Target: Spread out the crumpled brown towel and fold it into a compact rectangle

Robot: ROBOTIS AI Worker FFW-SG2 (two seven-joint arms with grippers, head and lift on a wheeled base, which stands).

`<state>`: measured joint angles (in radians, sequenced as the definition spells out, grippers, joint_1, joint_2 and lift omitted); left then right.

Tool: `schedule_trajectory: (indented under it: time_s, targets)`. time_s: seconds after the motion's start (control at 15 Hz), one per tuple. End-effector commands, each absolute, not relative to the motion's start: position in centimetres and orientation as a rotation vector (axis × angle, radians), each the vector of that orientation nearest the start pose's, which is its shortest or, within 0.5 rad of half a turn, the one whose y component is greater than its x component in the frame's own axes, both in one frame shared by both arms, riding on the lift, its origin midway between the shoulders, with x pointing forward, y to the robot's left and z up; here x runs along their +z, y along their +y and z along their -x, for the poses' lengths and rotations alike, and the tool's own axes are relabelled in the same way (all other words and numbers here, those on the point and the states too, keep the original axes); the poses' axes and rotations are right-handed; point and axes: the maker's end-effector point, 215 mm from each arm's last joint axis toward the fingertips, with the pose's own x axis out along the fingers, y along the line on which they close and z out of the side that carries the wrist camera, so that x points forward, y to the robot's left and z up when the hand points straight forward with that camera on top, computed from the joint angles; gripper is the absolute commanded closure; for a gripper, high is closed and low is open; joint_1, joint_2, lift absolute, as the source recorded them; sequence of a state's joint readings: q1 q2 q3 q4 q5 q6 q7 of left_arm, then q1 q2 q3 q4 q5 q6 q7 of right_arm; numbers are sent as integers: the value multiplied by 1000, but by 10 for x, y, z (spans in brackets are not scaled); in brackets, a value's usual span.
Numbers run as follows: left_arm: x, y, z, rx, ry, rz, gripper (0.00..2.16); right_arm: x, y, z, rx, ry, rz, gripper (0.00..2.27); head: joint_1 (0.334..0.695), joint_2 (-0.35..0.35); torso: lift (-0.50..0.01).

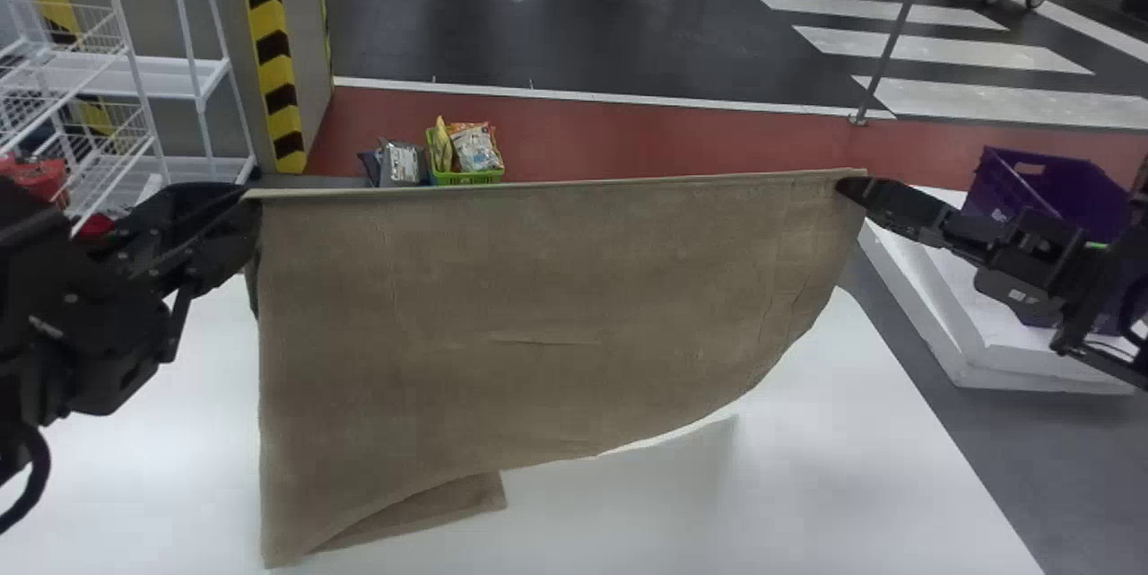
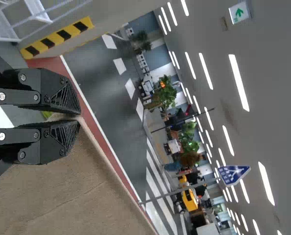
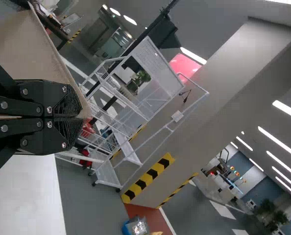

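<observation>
My left gripper [image 1: 251,198] holds the upper left corner of the brown towel [image 1: 538,315] in the head view, and my right gripper [image 1: 852,187] holds its upper right corner. The top edge runs nearly straight between them. Below, the cloth hangs down over the white table, its lower edge slanting from low at the left up to the right, with a small flap turned under near the bottom. In the left wrist view, the left gripper [image 2: 77,117] pinches the towel [image 2: 77,196]. The right gripper [image 3: 82,116] is closed on the towel [image 3: 33,49] in the right wrist view.
The white table [image 1: 807,467] lies under the towel. A purple crate [image 1: 1045,189] stands on a white surface at the right. Beyond the towel sits a green basket of packets [image 1: 466,175] on the floor. White wire shelves [image 1: 117,73] stand at the far left.
</observation>
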<state>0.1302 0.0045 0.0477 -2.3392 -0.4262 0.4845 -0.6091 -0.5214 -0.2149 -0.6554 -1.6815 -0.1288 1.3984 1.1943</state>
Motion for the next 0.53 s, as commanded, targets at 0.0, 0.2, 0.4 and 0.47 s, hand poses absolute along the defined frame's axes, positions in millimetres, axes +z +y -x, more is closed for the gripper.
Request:
schedule_trajectory:
  time_s: [0.0,0.2,0.4,0.47]
  targets:
    - [-161,190,-499,-333,-49,-407,991,-164,-342,-560,719,271,-747,1261,511,-167,-127]
    - [-171,171,-447,-395,-66,-418,991,-203,-340,-507,719,380,-715,1261,509,-160,-127]
    - [-187,141,-402,-497,-112,-455,991,-249,-328,-445,766,457,-686,1261,580,-191,-127]
    - [-192,136,-391,-516,-121,-463,991,-263,-330,-430,768,471,-671,1261,611,-206,-127]
